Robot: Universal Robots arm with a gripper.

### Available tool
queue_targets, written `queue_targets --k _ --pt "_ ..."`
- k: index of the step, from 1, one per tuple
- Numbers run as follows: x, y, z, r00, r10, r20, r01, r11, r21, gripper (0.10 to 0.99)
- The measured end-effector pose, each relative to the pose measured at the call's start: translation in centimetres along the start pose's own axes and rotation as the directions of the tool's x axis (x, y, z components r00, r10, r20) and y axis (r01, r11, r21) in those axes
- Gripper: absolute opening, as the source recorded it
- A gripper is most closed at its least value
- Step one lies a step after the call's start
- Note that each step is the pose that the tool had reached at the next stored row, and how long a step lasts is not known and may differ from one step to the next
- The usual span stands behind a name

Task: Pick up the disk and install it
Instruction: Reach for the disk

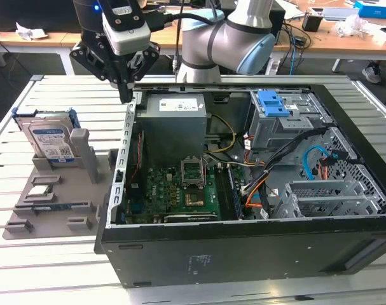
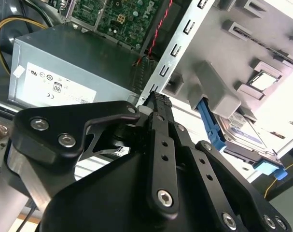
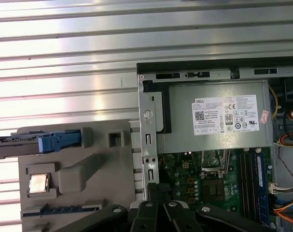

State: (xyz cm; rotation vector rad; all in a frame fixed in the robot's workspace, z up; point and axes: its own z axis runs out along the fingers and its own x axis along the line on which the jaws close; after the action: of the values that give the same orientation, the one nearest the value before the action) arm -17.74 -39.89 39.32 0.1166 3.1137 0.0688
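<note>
The gripper is being held just above the rim of the open computer case, with its fingers being pressed together and nothing being gripped between them. Directly beneath the fingertips, the case's perforated metal side wall is being nearly touched. Just beyond that wall, inside the case, the grey power supply and the green circuit board are being shown. On the gripper's other side, outside the case, a grey holder is being supported by the slatted metal table. The disk is being kept upright in a slot of that holder, well apart from the gripper and untouched. A small square chip is being cradled flat in a pocket nearby. Farthest from the gripper, a blue bracket is being carried on the drive bay.
</note>
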Motion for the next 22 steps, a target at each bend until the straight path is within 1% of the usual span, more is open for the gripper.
queue_targets --k 7,11,22 --pt "0.7 -0.05 0.0 1.0 0.0 0.0001 0.0 1.0 0.0 0.106" --pt "1.25 -0.09 0.01 1.0 0.0 0.0 0.0 1.0 0.0 0.106" --pt "1.99 -0.15 0.02 1.0 0.0 0.0 0.0 1.0 0.0 0.106"
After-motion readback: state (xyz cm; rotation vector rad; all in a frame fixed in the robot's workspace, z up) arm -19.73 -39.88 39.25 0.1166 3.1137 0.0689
